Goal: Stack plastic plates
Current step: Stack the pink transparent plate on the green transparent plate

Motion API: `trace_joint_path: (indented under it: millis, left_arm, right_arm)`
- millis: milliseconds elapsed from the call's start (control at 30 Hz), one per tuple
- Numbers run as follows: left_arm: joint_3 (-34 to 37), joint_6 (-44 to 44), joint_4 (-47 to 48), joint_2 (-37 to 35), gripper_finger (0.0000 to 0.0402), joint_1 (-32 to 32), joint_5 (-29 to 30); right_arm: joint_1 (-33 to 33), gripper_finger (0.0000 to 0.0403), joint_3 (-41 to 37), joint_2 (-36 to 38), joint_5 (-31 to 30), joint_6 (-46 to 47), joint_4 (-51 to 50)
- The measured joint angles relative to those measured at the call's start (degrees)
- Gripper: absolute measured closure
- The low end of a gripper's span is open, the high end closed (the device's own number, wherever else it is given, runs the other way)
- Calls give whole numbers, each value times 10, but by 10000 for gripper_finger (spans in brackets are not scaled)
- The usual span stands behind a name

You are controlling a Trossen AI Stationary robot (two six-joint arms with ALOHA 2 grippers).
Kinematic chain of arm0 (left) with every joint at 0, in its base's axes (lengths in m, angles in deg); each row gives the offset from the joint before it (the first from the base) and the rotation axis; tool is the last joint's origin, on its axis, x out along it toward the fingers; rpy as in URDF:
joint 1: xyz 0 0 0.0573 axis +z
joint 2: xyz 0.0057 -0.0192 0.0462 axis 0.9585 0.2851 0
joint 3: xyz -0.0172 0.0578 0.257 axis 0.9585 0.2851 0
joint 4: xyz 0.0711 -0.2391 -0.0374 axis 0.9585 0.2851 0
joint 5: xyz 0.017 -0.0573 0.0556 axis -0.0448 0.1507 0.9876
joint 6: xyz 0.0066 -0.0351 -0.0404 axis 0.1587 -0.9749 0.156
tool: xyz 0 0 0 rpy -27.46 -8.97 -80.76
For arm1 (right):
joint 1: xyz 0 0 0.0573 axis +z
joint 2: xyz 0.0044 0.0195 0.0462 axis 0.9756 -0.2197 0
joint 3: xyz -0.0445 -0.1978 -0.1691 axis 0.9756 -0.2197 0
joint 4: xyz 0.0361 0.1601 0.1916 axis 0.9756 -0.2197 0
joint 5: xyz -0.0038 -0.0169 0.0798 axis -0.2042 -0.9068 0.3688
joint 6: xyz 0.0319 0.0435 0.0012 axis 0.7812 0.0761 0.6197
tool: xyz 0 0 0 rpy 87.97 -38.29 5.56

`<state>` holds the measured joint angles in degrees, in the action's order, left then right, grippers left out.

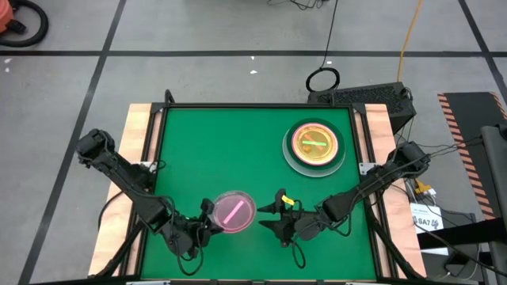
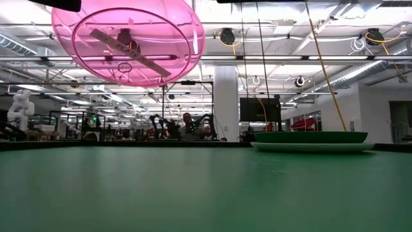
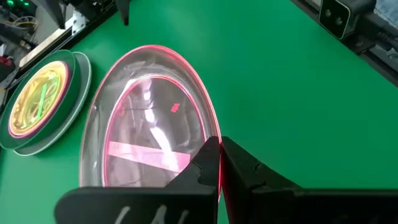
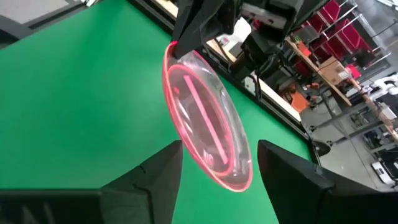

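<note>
Gripping pink dish (image 3: 149,143) rim, left claw (image 3: 214,163) clenched; right claw (image 4: 217,163) released; low view shows dish airborne.

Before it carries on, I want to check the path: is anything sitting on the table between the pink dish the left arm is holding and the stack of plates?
Nothing visible. The left gripper holds the pink dish by its rim, lifted off the table. Only bare green surface lies between it and the stack of plates. The right gripper, open beside the dish, is off that line.
</note>
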<state>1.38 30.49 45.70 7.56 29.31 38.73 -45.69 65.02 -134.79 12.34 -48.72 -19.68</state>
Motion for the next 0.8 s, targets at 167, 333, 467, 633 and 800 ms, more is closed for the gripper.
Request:
trace_joint_path:
  millis: [167, 333, 467, 633, 800]
  left_arm:
    - [0, 7, -8, 0, 396, 1, -5]
    - [0, 14, -16, 0, 396, 3, -16]
    - [0, 13, -18, 0, 396, 7, -18]
    - [0, 31, -30, 0, 396, 15, -38]
    - [0, 39, -34, 0, 396, 24, -47]
  right_arm:
    - [0, 196, 7, 0, 0, -11, 2]
    - [0, 183, 7, 0, 9, -20, 1]
    - [-5, 182, 7, 0, 61, -20, 20]
    - [-26, 195, 7, 0, 139, -6, 18]
    - [-43, 215, 7, 0, 205, 10, 4]
